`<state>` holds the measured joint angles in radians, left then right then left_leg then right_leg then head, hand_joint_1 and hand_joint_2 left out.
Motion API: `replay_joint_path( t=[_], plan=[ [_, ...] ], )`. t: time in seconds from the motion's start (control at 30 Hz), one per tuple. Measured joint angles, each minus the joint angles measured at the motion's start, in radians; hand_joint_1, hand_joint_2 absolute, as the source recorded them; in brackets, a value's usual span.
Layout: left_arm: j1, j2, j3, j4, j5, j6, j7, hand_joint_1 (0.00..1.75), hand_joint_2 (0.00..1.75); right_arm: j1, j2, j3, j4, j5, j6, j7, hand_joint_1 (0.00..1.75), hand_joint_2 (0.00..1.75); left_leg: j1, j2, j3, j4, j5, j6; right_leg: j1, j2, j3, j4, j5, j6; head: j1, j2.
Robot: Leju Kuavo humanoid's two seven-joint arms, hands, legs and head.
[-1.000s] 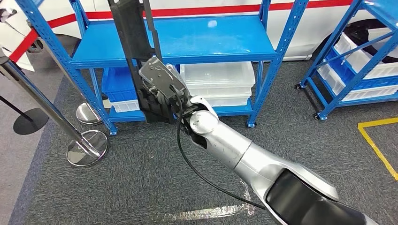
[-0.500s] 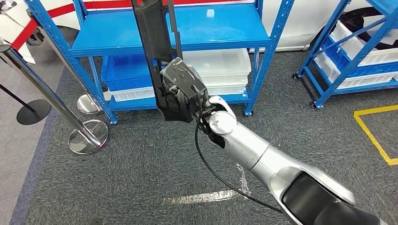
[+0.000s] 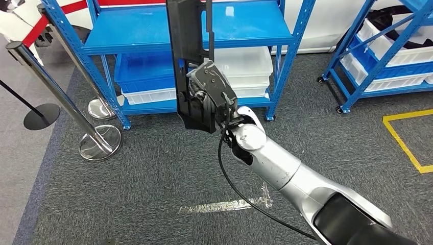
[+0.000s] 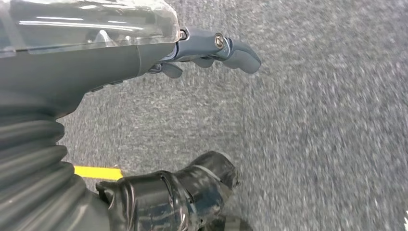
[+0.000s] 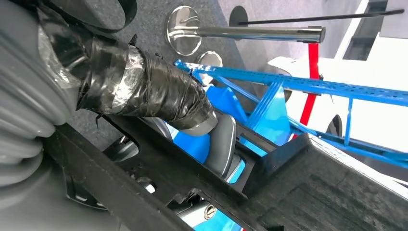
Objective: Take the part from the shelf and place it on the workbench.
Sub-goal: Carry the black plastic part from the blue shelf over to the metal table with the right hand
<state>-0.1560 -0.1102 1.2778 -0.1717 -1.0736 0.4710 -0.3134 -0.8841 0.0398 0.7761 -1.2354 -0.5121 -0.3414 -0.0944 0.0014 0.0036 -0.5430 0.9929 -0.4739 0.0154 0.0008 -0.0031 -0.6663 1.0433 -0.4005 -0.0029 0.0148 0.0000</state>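
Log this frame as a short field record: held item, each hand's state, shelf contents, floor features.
held item: long black plastic part, upright, in front of the blue shelf
right hand: grips the part near its lower end
left hand: holds nothing, fingers apart, over grey carpet
shelf contents: clear bins and a blue bin on the lower level; top level bare
floor features: chrome stanchion, yellow tape line, clear tape strip
workbench: cannot tell where it is

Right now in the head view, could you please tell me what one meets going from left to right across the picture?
Chrome post → black part held upright by the right hand → blue shelf upright → second blue shelf → yellow floor line.
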Motion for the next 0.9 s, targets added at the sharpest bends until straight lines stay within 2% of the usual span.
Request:
replay_joint_path(
  t=[0.03,0.1,0.13,0.17,0.2,0.23,0.27,0.33,0.37,0.4,0.47,0.5,0.53,0.57,0.63,0.67,0.7,0.73,0.77,0.83,0.87,0.9],
  plan=[
    [0.0,0.0,-0.002,0.0,-0.002,0.002,-0.001,0.0,1.75,0.005,-0.007,-0.007,-0.007,-0.002,-0.004,0.0,1.75,1.75,0.003,0.001,-0.003,-0.007,0.01,0.008,0.0,0.002,-0.011,0.024,-0.023,0.005,0.002,0.0],
    [0.0,0.0,-0.005,0.0,-0.004,0.004,0.0,0.0,1.75,0.011,-0.017,-0.018,-0.016,0.003,-0.018,-0.004,1.75,1.75,0.006,0.0,-0.014,-0.012,0.025,0.016,-0.003,0.004,-0.05,0.125,-0.098,0.014,0.005,0.0],
    [0.0,0.0,-0.007,0.0,-0.006,0.007,0.0,0.0,1.75,0.016,-0.022,-0.022,-0.02,0.011,-0.028,-0.006,1.75,1.75,0.006,-0.003,-0.023,-0.01,0.03,0.017,-0.005,0.005,-0.071,0.19,-0.132,0.018,0.006,0.0],
    [0.0,0.0,-0.01,0.0,-0.007,0.011,0.001,0.0,1.75,0.023,-0.027,-0.025,-0.024,0.02,-0.039,-0.008,1.75,1.75,0.007,-0.007,-0.032,-0.006,0.034,0.016,-0.008,0.004,-0.082,0.238,-0.15,0.021,0.006,0.0],
    [0.0,0.0,-0.012,0.0,-0.009,0.015,0.002,0.0,1.75,0.029,-0.031,-0.028,-0.028,0.029,-0.05,-0.009,1.75,1.75,0.008,-0.013,-0.041,-0.001,0.038,0.015,-0.012,0.005,-0.078,0.256,-0.151,0.024,0.006,0.0],
    [0.0,0.0,-0.015,0.0,-0.012,0.021,0.003,0.0,1.75,0.035,-0.035,-0.031,-0.031,0.038,-0.06,-0.009,1.75,1.75,0.009,-0.021,-0.051,0.005,0.041,0.013,-0.016,0.005,-0.057,0.241,-0.138,0.027,0.006,0.0],
    [0.0,0.0,-0.017,0.0,-0.015,0.027,0.004,0.0,1.75,0.038,-0.038,-0.033,-0.034,0.045,-0.065,-0.009,1.75,1.75,0.012,-0.03,-0.06,0.013,0.043,0.01,-0.02,0.008,-0.018,0.184,-0.113,0.029,0.006,0.0],
    [0.001,-0.001,-0.021,0.0,-0.023,0.042,0.008,0.0,1.75,0.04,-0.042,-0.038,-0.04,0.056,-0.069,-0.008,1.75,1.75,0.017,-0.047,-0.079,0.028,0.046,0.0,-0.023,0.033,0.058,0.065,-0.088,0.028,0.006,0.0],
    [0.0,-0.002,-0.022,0.0,-0.03,0.052,0.012,0.0,1.75,0.04,-0.043,-0.04,-0.044,0.063,-0.069,-0.007,1.75,1.75,0.018,-0.055,-0.088,0.034,0.048,-0.007,-0.024,0.045,0.079,0.031,-0.085,0.025,0.007,0.0],
    [0.0,-0.002,-0.023,0.0,-0.039,0.062,0.017,0.0,1.75,0.039,-0.045,-0.041,-0.048,0.071,-0.067,-0.007,1.75,1.75,0.019,-0.063,-0.095,0.037,0.052,-0.015,-0.021,0.053,0.083,0.02,-0.09,0.02,0.006,0.0],
    [0.002,-0.001,-0.03,0.0,-0.065,0.087,0.033,0.0,1.75,0.04,-0.048,-0.041,-0.051,0.093,-0.062,-0.007,1.75,1.75,0.02,-0.078,-0.103,0.037,0.061,-0.03,-0.02,0.041,0.078,0.019,-0.082,0.008,0.006,0.0],
    [0.004,-0.001,-0.035,0.0,-0.077,0.099,0.042,0.0,1.75,0.039,-0.049,-0.041,-0.051,0.103,-0.059,-0.007,1.75,1.75,0.02,-0.075,-0.109,0.04,0.059,-0.035,-0.019,0.031,0.077,0.016,-0.078,0.0,0.005,0.0],
    [0.007,0.0,-0.04,0.0,-0.087,0.111,0.05,0.0,1.75,0.038,-0.05,-0.041,-0.052,0.112,-0.057,-0.009,1.75,1.75,0.02,-0.065,-0.118,0.056,0.045,-0.039,-0.02,0.02,0.075,0.013,-0.074,-0.008,0.002,0.0],
    [0.009,0.0,-0.044,0.0,-0.093,0.125,0.056,0.0,1.75,0.035,-0.05,-0.042,-0.056,0.119,-0.054,-0.012,1.75,1.75,0.02,-0.049,-0.134,0.093,0.018,-0.042,-0.021,0.01,0.072,0.01,-0.069,-0.016,-0.001,0.0],
    [0.01,0.001,-0.048,0.0,-0.1,0.161,0.071,0.0,1.75,0.03,-0.053,-0.043,-0.068,0.132,-0.051,-0.017,1.75,1.75,0.019,-0.022,-0.178,0.214,-0.053,-0.047,-0.016,-0.011,0.065,0.01,-0.063,-0.026,-0.008,0.0],
    [0.011,0.002,-0.05,-0.001,-0.105,0.182,0.08,0.0,1.75,0.027,-0.054,-0.043,-0.077,0.14,-0.05,-0.017,1.75,1.75,0.02,-0.017,-0.196,0.272,-0.079,-0.048,-0.014,-0.022,0.061,0.011,-0.061,-0.028,-0.008,0.0],
    [0.013,0.002,-0.051,-0.004,-0.111,0.2,0.089,0.0,1.75,0.025,-0.056,-0.043,-0.087,0.15,-0.05,-0.014,1.75,1.75,0.019,-0.015,-0.201,0.302,-0.087,-0.048,-0.012,-0.033,0.057,0.012,-0.06,-0.03,-0.008,0.0],
    [0.017,0.003,-0.052,-0.011,-0.118,0.214,0.098,0.0,1.75,0.022,-0.057,-0.043,-0.099,0.161,-0.049,-0.01,1.75,1.75,0.019,-0.012,-0.188,0.298,-0.077,-0.047,-0.01,-0.044,0.055,0.014,-0.059,-0.031,-0.008,0.0],
    [0.021,0.002,-0.053,-0.021,-0.124,0.221,0.105,0.0,1.75,0.019,-0.058,-0.043,-0.112,0.171,-0.048,-0.004,1.75,1.75,0.017,-0.006,-0.155,0.255,-0.053,-0.043,-0.009,-0.055,0.054,0.015,-0.059,-0.031,-0.008,0.0],
    [0.025,0.002,-0.053,-0.045,-0.132,0.227,0.109,0.0,1.75,0.008,-0.059,-0.043,-0.137,0.185,-0.044,0.006,1.75,1.75,0.006,0.036,-0.069,0.12,-0.011,-0.03,-0.005,-0.076,0.053,0.016,-0.058,-0.03,-0.008,0.0],
    [0.025,0.002,-0.053,-0.055,-0.134,0.229,0.109,0.0,1.75,0.002,-0.059,-0.043,-0.147,0.189,-0.042,0.008,1.75,1.75,-0.001,0.057,-0.04,0.069,0.0,-0.023,-0.003,-0.088,0.053,0.015,-0.057,-0.027,-0.007,0.0],
    [0.024,0.001,-0.053,-0.064,-0.136,0.23,0.107,0.0,1.75,-0.003,-0.06,-0.043,-0.154,0.191,-0.04,0.01,1.75,1.75,-0.008,0.07,-0.026,0.039,0.001,-0.016,-0.002,-0.1,0.054,0.012,-0.055,-0.023,-0.008,0.0]
  ],
)
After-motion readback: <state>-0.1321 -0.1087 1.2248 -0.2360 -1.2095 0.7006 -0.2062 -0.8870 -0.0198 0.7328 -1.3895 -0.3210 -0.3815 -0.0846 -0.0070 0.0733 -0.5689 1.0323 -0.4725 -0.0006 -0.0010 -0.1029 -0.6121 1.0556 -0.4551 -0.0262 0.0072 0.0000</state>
